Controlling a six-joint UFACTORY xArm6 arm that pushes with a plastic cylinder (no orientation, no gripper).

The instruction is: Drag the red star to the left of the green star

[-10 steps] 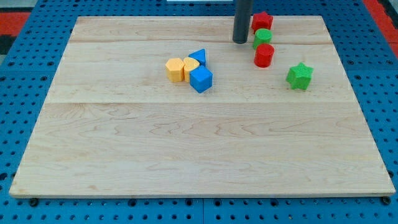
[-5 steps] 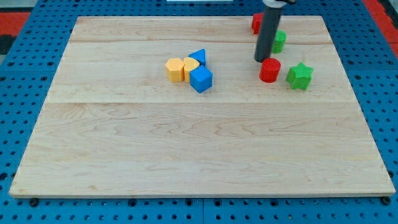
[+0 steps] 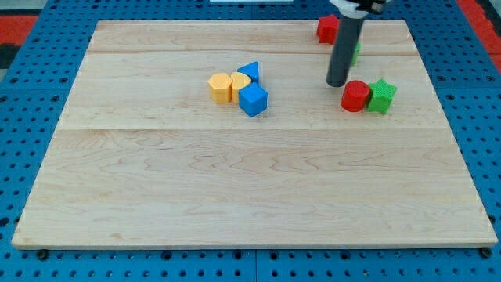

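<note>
The red star [image 3: 326, 28] sits near the view's top edge of the board, partly hidden behind the rod. The green star [image 3: 383, 95] is at the right, with a red cylinder [image 3: 355, 95] touching its left side. My tip [image 3: 337, 83] rests on the board just left of and above the red cylinder, below the red star. A green block [image 3: 356, 52] is mostly hidden behind the rod; its shape cannot be made out.
A cluster sits left of centre: a yellow block [image 3: 221, 87], a second yellow block [image 3: 238, 82], a blue triangle [image 3: 249, 72] and a blue cube [image 3: 253, 99]. The wooden board [image 3: 235, 180] lies on a blue pegboard.
My tip moved right and down the view. It pushed the red cylinder down and right until it touches the green star. The green block shifted right behind the rod.
</note>
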